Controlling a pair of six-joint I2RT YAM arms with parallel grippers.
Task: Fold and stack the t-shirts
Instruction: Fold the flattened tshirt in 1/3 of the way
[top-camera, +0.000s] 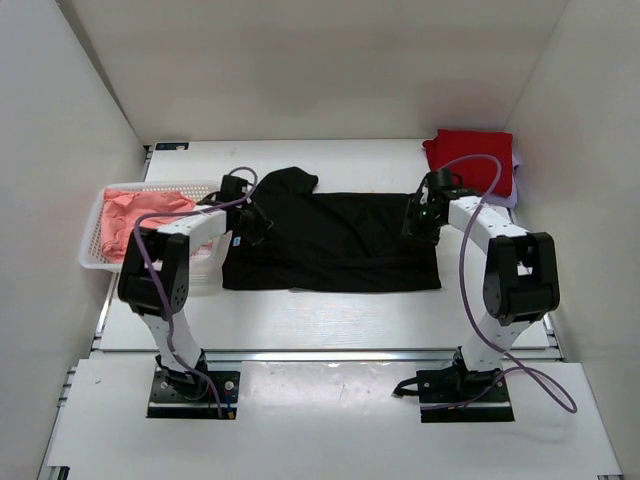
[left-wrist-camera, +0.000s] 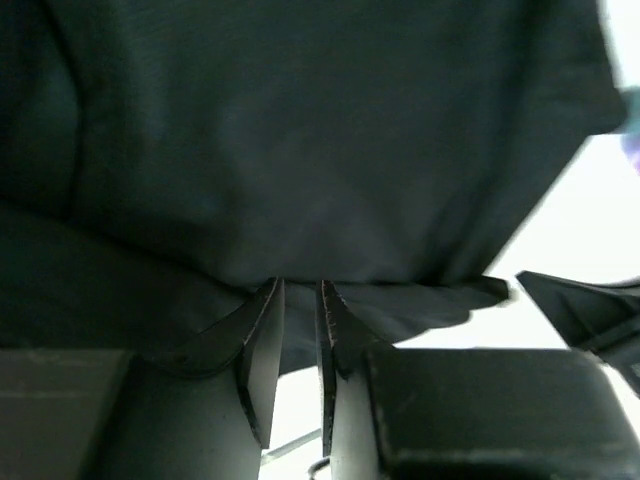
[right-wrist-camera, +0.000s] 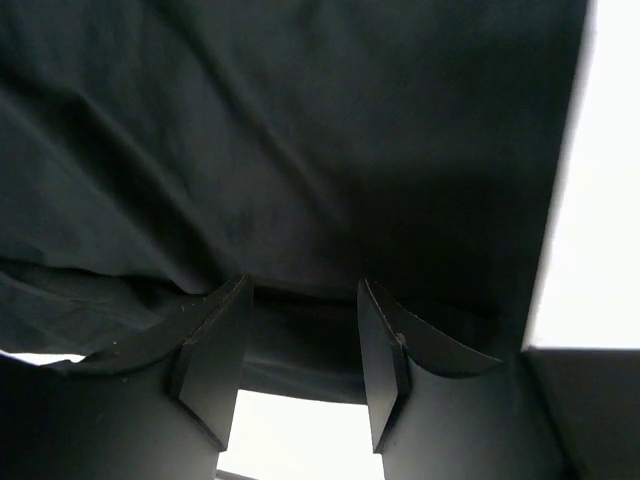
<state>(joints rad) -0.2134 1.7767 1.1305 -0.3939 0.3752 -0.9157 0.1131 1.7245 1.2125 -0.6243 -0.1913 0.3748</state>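
The black t-shirt (top-camera: 330, 245) lies spread flat across the middle of the table, one sleeve bunched at its far left. My left gripper (top-camera: 258, 222) sits at its left edge; in the left wrist view the gripper (left-wrist-camera: 300, 285) is nearly closed with black cloth (left-wrist-camera: 300, 150) below the fingers. My right gripper (top-camera: 415, 222) sits at the shirt's right edge; in the right wrist view it (right-wrist-camera: 305, 285) stands open with the black cloth's (right-wrist-camera: 300, 130) edge lying between the jaws. A folded red t-shirt (top-camera: 470, 160) lies at the far right on a pale lilac one (top-camera: 515, 192).
A white mesh basket (top-camera: 90, 255) at the left holds salmon-pink t-shirts (top-camera: 140, 215). White walls close in the table on the left, right and back. The table's bare white surface (top-camera: 330, 315) shows in front of the black shirt.
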